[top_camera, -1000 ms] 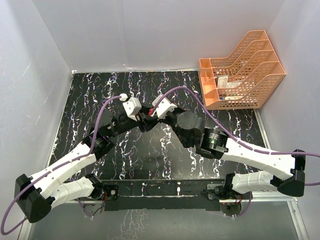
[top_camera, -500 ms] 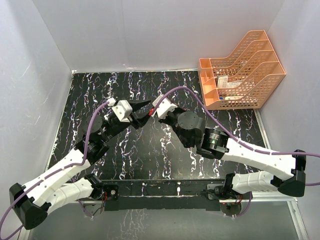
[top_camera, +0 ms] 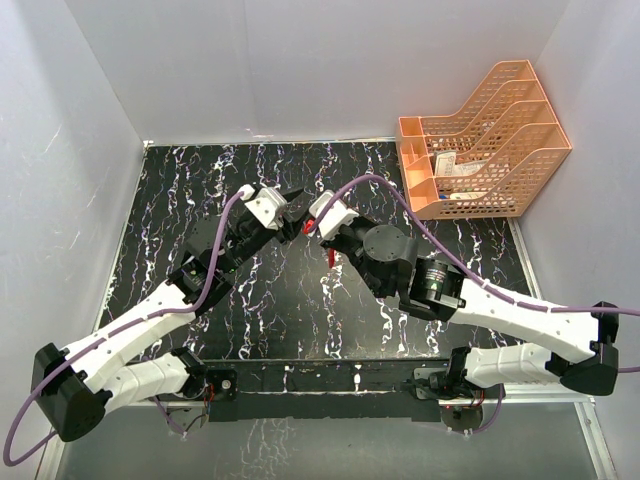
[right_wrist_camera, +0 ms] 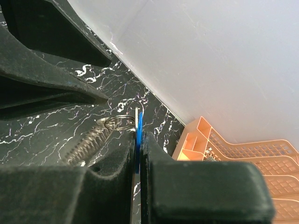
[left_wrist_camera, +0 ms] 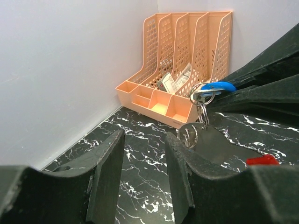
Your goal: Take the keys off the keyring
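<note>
The right gripper (right_wrist_camera: 138,134) has its jaws pinched flat on the blue plastic head of the small key (left_wrist_camera: 216,87), which it holds clear of the surface. The key's blade is not visible from either wrist. Facing it, the left gripper (left_wrist_camera: 145,140) has its jaws parted with nothing between them, and its tips sit near the hanging hardware without touching it.

Small silvery split rings (left_wrist_camera: 201,97) dangle from the key head, linked one under another. Below them is the keyring (left_wrist_camera: 261,160), a flat loop of which only a grey stretch and a red end show. As far as I can judge, the key is not yet off.

The main risk is the hold itself. It is a thin, edge-on pinch on smooth plastic, so a sideways tug from the left arm could twist the key out and drop the bunch onto the black, white-veined marble tabletop (left_wrist_camera: 140,179).

The rings hang loose and are tiny, so the left jaws may close on air or on the wrong link. The two sets of black fingers are also close enough to knock together. A straight pull probably won't open a split ring.

The orange plastic mesh file organiser (left_wrist_camera: 187,60) stands well apart.
</note>
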